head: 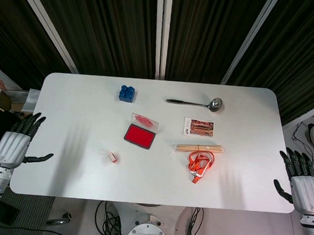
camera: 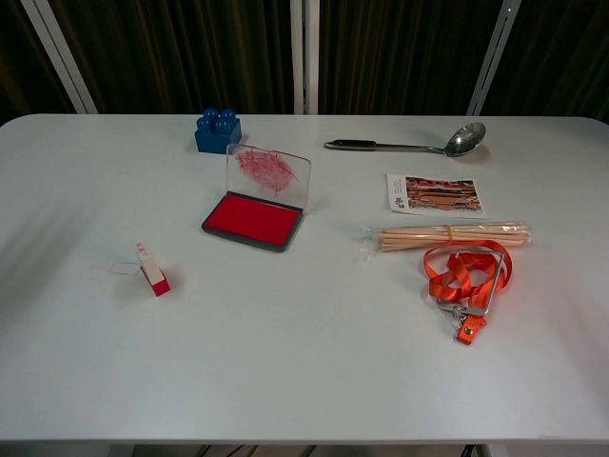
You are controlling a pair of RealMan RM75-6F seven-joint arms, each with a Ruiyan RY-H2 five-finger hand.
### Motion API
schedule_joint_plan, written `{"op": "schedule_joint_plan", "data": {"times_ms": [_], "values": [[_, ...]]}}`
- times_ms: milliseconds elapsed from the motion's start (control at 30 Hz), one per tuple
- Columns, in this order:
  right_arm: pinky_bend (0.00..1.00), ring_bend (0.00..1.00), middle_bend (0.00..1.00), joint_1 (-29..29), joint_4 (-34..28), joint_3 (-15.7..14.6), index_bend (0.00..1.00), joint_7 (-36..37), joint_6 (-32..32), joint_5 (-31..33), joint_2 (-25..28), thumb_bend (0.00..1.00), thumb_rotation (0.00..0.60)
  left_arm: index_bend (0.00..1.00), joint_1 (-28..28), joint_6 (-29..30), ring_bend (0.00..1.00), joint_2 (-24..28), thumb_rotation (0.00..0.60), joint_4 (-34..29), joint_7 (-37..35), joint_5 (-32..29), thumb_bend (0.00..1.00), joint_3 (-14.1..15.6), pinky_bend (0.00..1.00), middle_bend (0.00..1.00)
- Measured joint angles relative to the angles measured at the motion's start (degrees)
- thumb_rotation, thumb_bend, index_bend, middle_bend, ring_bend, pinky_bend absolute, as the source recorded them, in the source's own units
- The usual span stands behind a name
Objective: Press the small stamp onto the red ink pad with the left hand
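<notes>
The small stamp (head: pixel 111 157) (camera: pixel 152 269), white with a red end, lies on its side on the white table (head: pixel 71 123), beside a tiny clear cap (camera: pixel 121 268). The red ink pad (head: pixel 140 135) (camera: pixel 252 220) sits open to its right and a little farther back, its clear lid (camera: pixel 268 177) standing up, smeared red. My left hand (head: pixel 15 143) hovers off the table's left edge, fingers spread, holding nothing. My right hand (head: pixel 301 181) hangs beyond the right front corner, also spread and empty. Neither hand shows in the chest view.
A blue toy brick (head: pixel 127 93) and a metal ladle (head: pixel 195 103) lie at the back. A printed card (head: pixel 199 127), a bundle of wooden sticks (head: pixel 199 148) and an orange lanyard (head: pixel 200 164) lie right of the pad.
</notes>
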Motion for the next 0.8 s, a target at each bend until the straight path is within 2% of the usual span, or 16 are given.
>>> {"op": "schedule_joint_plan", "data": {"times_ms": [167, 267, 367, 467, 533, 600, 633, 700, 767, 800], "values": [[0.00, 0.00, 0.00, -0.1, 0.3, 0.0, 0.00, 0.2, 0.0, 0.2, -0.1, 0.23, 0.600, 0.06, 0.1, 0.0, 0.04, -0.1, 0.339, 0.1, -0.1, -0.1, 0.05, 0.1, 0.17, 0.03], [0.00, 0.00, 0.00, -0.1, 0.4, 0.0, 0.00, 0.3, 0.1, 0.0, -0.1, 0.23, 0.600, 0.06, 0.1, 0.4, 0.04, -0.3, 0.369, 0.3, -0.4, 0.4, 0.05, 0.1, 0.17, 0.03], [0.00, 0.00, 0.00, -0.3, 0.4, -0.1, 0.00, 0.5, 0.5, -0.1, 0.0, 0.23, 0.600, 0.06, 0.2, 1.1, 0.04, -0.6, 0.426, 0.6, -0.9, 1.7, 0.05, 0.4, 0.17, 0.05], [0.00, 0.00, 0.00, -0.5, 0.2, 0.0, 0.00, 0.6, 1.0, -0.1, 0.2, 0.23, 0.600, 0.07, 0.1, 1.4, 0.05, -0.4, 0.567, 0.2, -1.5, 3.7, 0.06, 1.3, 0.20, 0.08], [0.00, 0.00, 0.00, -0.6, 0.1, 0.1, 0.00, 0.6, 1.2, -0.1, 0.3, 0.23, 0.600, 0.09, -0.1, 1.8, 0.09, -0.2, 0.600, -0.3, -1.7, 6.1, 0.06, 2.0, 0.25, 0.10], [0.00, 0.00, 0.00, -0.6, -0.2, 0.1, 0.00, 0.5, 1.2, -0.1, 0.4, 0.23, 0.600, 0.11, -0.5, 2.3, 0.11, -0.3, 0.600, -0.4, -1.5, 8.6, 0.06, 2.6, 0.29, 0.12], [0.00, 0.00, 0.00, -0.6, -0.3, 0.1, 0.00, 0.4, 1.2, -0.1, 0.5, 0.23, 0.600, 0.12, -0.8, 2.6, 0.14, -0.4, 0.600, -0.4, -1.2, 10.5, 0.07, 3.0, 0.33, 0.14], [0.00, 0.00, 0.00, -0.4, -0.6, 0.2, 0.00, 0.1, 1.0, -0.1, 0.7, 0.23, 0.600, 0.13, -1.7, 2.7, 0.25, -0.9, 0.600, -0.2, -0.3, 13.4, 0.08, 3.4, 0.48, 0.17], [0.00, 0.00, 0.00, -0.3, -0.9, 0.2, 0.00, -0.3, 0.8, -0.2, 0.8, 0.23, 0.600, 0.14, -3.3, 2.4, 0.46, -1.8, 0.600, 0.4, 0.9, 16.5, 0.09, 3.8, 0.70, 0.22], [0.00, 0.00, 0.00, -0.3, -1.1, 0.2, 0.00, -0.5, 0.7, -0.2, 0.9, 0.23, 0.600, 0.15, -4.2, 2.1, 0.60, -2.3, 0.600, 0.7, 1.4, 17.7, 0.09, 4.0, 0.83, 0.26]]}}
